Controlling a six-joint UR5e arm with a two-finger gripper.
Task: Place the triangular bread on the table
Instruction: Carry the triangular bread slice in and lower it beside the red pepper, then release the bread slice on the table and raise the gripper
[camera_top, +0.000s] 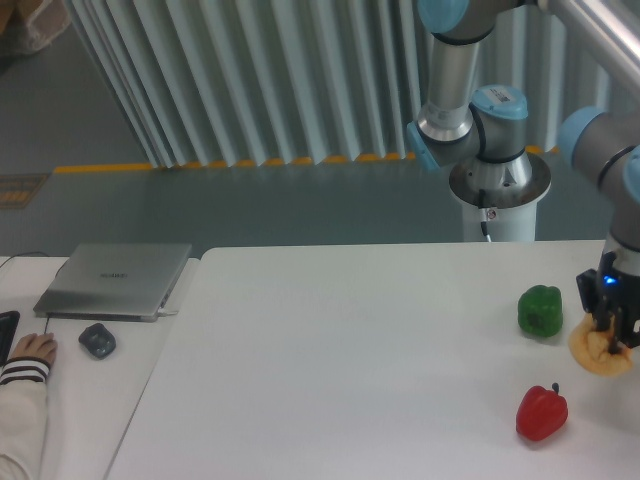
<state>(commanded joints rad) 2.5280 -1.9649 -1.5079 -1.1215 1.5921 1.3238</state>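
While the grey-and-blue jointed arm reaches in from the right edge of the view, its dark two-finger gripper (610, 338) points downward with the golden-tan, roughly triangular bread (597, 350) pinched between the fingers, so the pincer is closed about the pastry's upper part and the lower lobe bulges out below and to the left. That top-down hold suits a soft, lumpy thing: it lets the bread hang under the fingers, ready to be lowered flat. The bread does not touch the surface but hangs well above it. It hangs over the far right of the large white matte table (340, 360), just beside the glossy green bell pepper (540, 310) and above the shiny red bell pepper (541, 412), which has a small dark stem. Both peppers look smooth and hard-skinned, the bread dull and crusted. Judging by the task, the release is not yet done, and the bare white surface to the left offers room clear of both peppers.
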